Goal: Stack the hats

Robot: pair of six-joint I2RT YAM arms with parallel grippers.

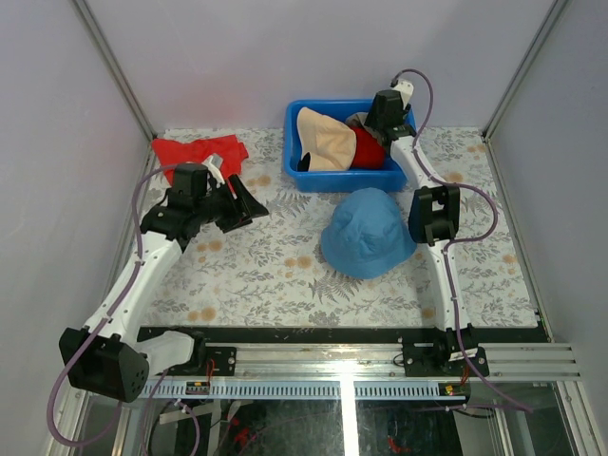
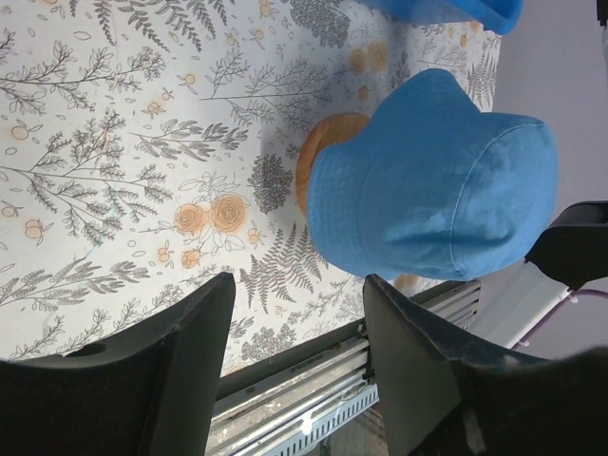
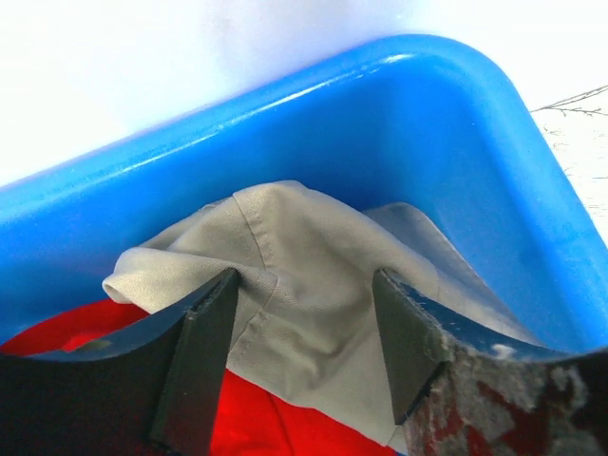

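Your right jaws sit open down in the blue bin [image 3: 380, 114], with a fold of the grey-khaki hat [image 3: 285, 218] between them and the red hat [image 3: 85, 328] just below. Can't quite tell if they're touching cloth yet. Pinch only the grey fold, bite deep, lift slow. Left jaws are open and empty, with the blue hat [image 2: 437, 180] just ahead of them.

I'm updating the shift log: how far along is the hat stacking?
Done: the blue hat sits over the wooden stand, starting the stack. In hand: the right gripper is in the blue bin, open jaws either side of a fold of the grey-khaki hat. To do: that hat, the red hat and the peach hat, all in the bin. The left gripper hangs open and empty.
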